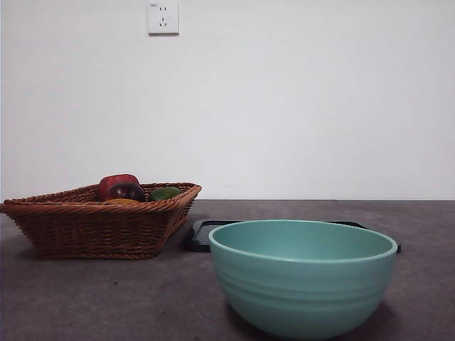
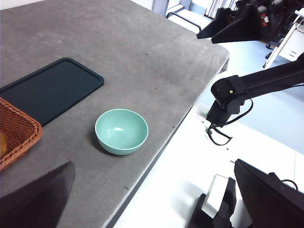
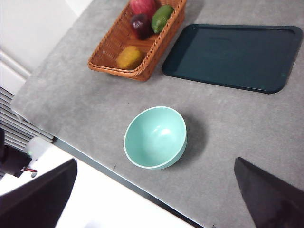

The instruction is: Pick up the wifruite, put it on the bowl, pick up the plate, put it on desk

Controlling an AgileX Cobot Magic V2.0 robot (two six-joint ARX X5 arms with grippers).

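The orange-brown wifruite (image 3: 129,57) lies in a brown wicker basket (image 3: 110,53) with a red, a dark purple and a green fruit. In the front view only its top (image 1: 122,202) shows above the basket rim (image 1: 99,206). The teal bowl (image 1: 303,277) stands empty near the table's front edge (image 3: 156,137) (image 2: 121,131). A dark rectangular plate (image 3: 232,57) (image 2: 47,90) lies flat on the desk (image 3: 71,99) behind the bowl. My left gripper (image 2: 153,164) and right gripper (image 3: 156,160) are both open, empty and high above the desk, out of the front view.
The basket stands at the desk's left in the front view, beside the plate (image 1: 202,234). In the left wrist view the other arm (image 2: 251,83) reaches over the white surface beyond the desk's edge. A wall with a socket (image 1: 163,17) is behind.
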